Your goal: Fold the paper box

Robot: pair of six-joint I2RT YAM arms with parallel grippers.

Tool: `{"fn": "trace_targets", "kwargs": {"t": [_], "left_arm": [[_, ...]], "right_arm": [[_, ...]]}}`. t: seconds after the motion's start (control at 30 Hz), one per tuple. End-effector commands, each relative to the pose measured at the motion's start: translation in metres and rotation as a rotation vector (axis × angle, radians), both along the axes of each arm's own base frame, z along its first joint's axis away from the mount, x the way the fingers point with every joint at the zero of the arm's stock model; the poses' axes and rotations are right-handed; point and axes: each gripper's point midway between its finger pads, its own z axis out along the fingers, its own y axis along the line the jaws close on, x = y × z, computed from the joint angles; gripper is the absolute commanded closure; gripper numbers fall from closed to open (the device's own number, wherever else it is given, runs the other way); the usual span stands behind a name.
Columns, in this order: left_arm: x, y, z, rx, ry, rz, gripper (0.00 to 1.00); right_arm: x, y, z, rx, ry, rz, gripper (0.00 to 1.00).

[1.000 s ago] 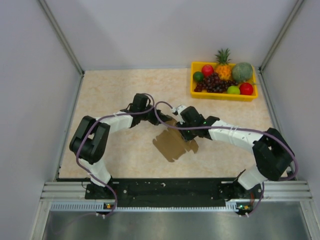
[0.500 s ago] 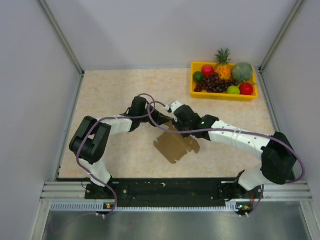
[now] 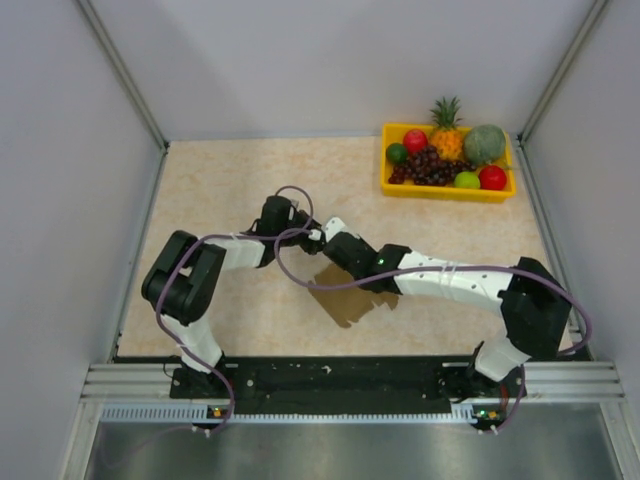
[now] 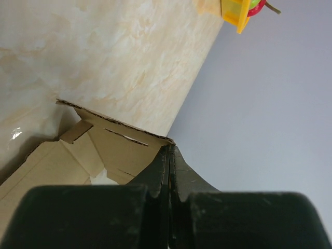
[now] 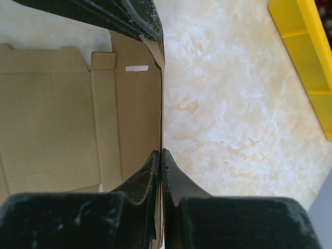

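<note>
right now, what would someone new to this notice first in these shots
The two arms meet in the middle, where the left hand and right hand are each pinched shut on the same edge of the unfolded brown box, one at each end. The only bright colour is the yellow tray of fruit in the far right corner of the table.
</note>
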Motion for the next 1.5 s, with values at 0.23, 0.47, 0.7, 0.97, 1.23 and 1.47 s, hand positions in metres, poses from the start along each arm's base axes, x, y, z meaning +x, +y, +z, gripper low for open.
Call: {"fn": "trace_targets", "kwargs": {"t": [0.23, 0.47, 0.7, 0.97, 1.23, 1.47], "left_arm": [[-0.005, 0.0, 0.006, -0.125, -0.174, -0.043, 0.94], [-0.017, 0.002, 0.008, -0.16, -0.212, -0.067, 0.8], [-0.024, 0.015, 0.014, -0.156, -0.287, -0.063, 0.61], [-0.026, 0.054, 0.008, -0.013, -0.394, -0.055, 0.52], [0.017, 0.083, -0.003, 0.35, -0.467, -0.045, 0.57], [0.05, 0.067, -0.023, 0.363, -0.396, -0.121, 0.66]], "right_arm": [[-0.003, 0.022, 0.007, 0.017, -0.236, -0.087, 1.0], [-0.008, 0.031, -0.006, 0.02, -0.258, -0.07, 1.0], [-0.011, 0.035, -0.007, 0.048, -0.252, -0.011, 1.0], [-0.011, 0.031, -0.002, 0.059, -0.295, 0.034, 1.0], [-0.013, 0.031, -0.001, 0.087, -0.307, 0.086, 1.0], [-0.013, 0.032, 0.001, 0.094, -0.312, 0.099, 1.0]]}}
